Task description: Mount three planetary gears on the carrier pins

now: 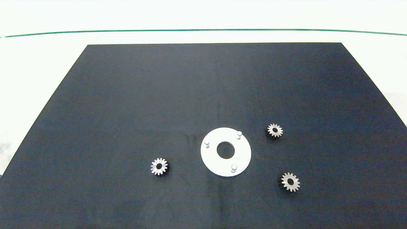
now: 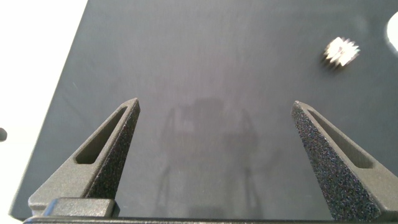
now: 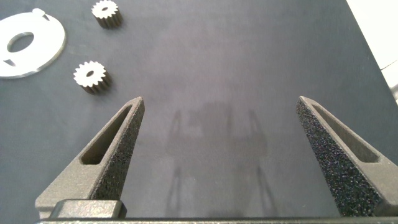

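Three planetary gears lie flat on the black mat [image 1: 127, 95] that covers the desk [image 1: 38, 63], none of them on a pin. One gear [image 1: 159, 166] sits to the left of the white carrier disc [image 1: 244, 152], well apart from it. A second gear [image 1: 275, 130] lies near the disc's right side towards the far edge, and a third gear [image 1: 290, 182] lies to the right and nearer the front. The disc rests flat on the mat with a large round centre hole, and the three carrier pins stand upright on it, all bare: one pin [image 1: 207, 143] at its left, one pin [image 1: 239, 135] at its far right, one pin [image 1: 234, 168] at its near edge.

Neither arm shows in the head view. The left hand [image 2: 216, 109] hangs over bare mat with its two fingers spread wide and nothing between them; its wrist view shows one gear off beyond it. The right hand [image 3: 221, 106] likewise hangs over bare mat, its fingers wide apart and holding nothing; its wrist view shows the disc and two gears off to the side.
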Robot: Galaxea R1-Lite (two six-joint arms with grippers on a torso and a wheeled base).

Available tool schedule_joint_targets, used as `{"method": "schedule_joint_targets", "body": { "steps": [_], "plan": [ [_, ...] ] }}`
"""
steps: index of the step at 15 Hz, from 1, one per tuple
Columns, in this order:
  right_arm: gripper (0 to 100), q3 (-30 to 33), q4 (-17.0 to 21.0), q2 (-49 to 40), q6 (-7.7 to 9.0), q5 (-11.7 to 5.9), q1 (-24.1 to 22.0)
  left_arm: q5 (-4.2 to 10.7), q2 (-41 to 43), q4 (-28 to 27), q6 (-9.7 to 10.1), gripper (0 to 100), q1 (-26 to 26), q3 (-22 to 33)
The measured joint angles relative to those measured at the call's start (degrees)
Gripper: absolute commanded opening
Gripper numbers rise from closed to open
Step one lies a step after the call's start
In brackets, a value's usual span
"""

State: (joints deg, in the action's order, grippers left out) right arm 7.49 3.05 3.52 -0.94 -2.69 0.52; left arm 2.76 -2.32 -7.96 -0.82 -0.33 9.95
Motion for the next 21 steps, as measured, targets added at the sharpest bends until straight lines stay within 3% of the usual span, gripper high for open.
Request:
{"method": "schedule_joint_targets", "body": {
  "steps": [2,4,6,8,12,18,21],
  "plan": [
    [100,8.22,5.08,5.51,0.54,0.11,2.12,-0.09,-3.96,-8.07,-0.06,100,-0.49,11.22],
    [100,16.85,13.02,11.03,2.91,0.20,4.96,-0.11,-9.12,-13.18,-0.17,100,-0.83,18.27],
    [100,23.03,19.22,15.96,6.45,0.28,7.98,-0.09,-13.01,-16.35,-0.22,100,-0.72,20.94],
    [100,26.36,20.74,20.76,7.74,0.38,10.58,-0.09,-15.51,-19.08,-0.23,100,-0.68,22.43],
    [100,28.71,20.02,31.62,8.07,0.35,17.01,-0.06,-17.83,-19.38,-0.23,100,-0.61,23.72],
    [100,29.48,10.98,50.58,8.53,-0.02,26.23,-0.06,-19.24,-19.43,-0.09,100,0.85,26.67],
    [100,30.09,9.81,57.20,8.59,-0.24,29.51,-0.09,-19.57,-19.41,0.02,100,1.26,27.01]
  ]
}}
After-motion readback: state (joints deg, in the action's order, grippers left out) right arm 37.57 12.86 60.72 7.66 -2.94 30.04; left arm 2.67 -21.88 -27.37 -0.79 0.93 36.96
